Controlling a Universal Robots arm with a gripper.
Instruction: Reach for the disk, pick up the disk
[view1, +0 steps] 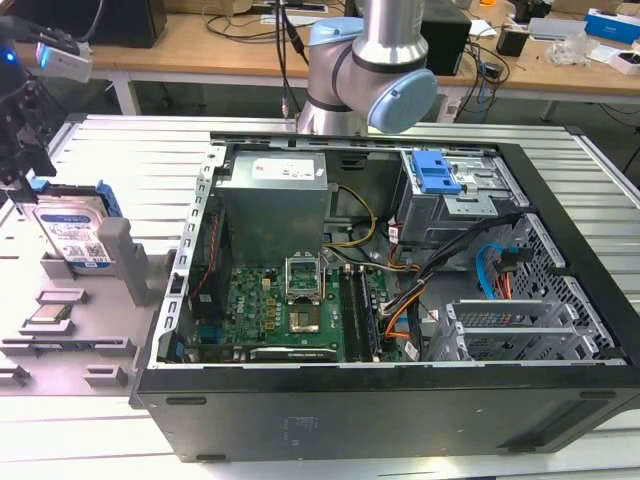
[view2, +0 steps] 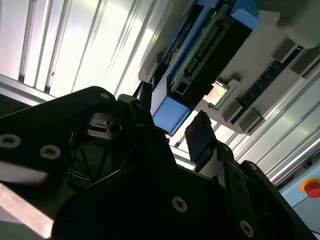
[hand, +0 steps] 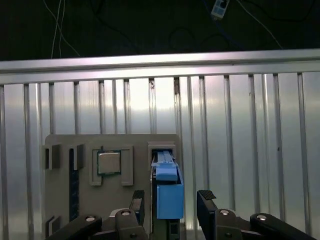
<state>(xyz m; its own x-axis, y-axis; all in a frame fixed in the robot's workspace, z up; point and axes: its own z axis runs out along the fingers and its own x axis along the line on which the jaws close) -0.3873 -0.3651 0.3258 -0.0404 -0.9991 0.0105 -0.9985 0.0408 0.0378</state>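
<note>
The gripper (hand: 171, 201) hangs directly above the disk (hand: 167, 186) with its jaws open and empty. One finger sits on each side of the disk's thin upper edge, spanning its thickness. The disk stands on edge in a slot of the grey holder (view1: 130, 320), at the exterior view's left. It has a silver body, a white-and-blue label and blue rails.

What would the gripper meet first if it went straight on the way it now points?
Most likely the disk: in the first wrist view its blue end stands in the gap of the open gripper. How close it already is remains unclear.
</note>
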